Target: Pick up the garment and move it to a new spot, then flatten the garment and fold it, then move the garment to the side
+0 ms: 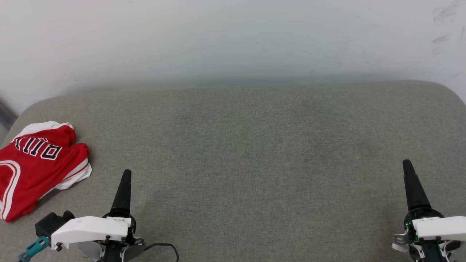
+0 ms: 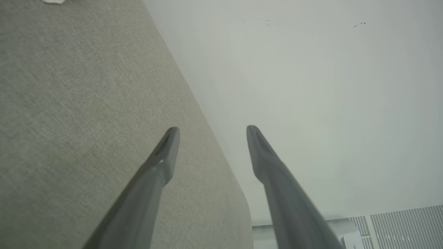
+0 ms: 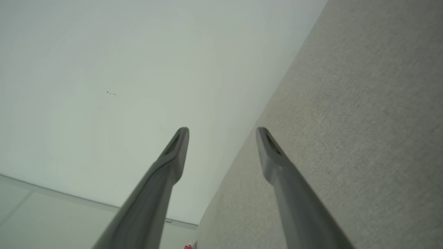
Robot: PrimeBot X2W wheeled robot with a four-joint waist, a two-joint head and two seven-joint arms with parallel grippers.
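Both pairs open, empty: my left fingers (image 2: 161, 162), right fingers (image 3: 174, 155). Red shirt (image 1: 36, 171) lies on grey cushion (image 1: 255, 163), far left edge.

The right hand (image 3: 222, 131) has its two dark fingers (image 3: 162, 180) spread wide with nothing between them. One fingertip shows against the grey woven bench (image 3: 363, 114), the other against the pale wall (image 3: 104, 69) beside the bench. Light floor (image 3: 52, 221) lies below that wall, and a tiny red speck (image 3: 188, 247), too small to identify, sits at the bench's edge.
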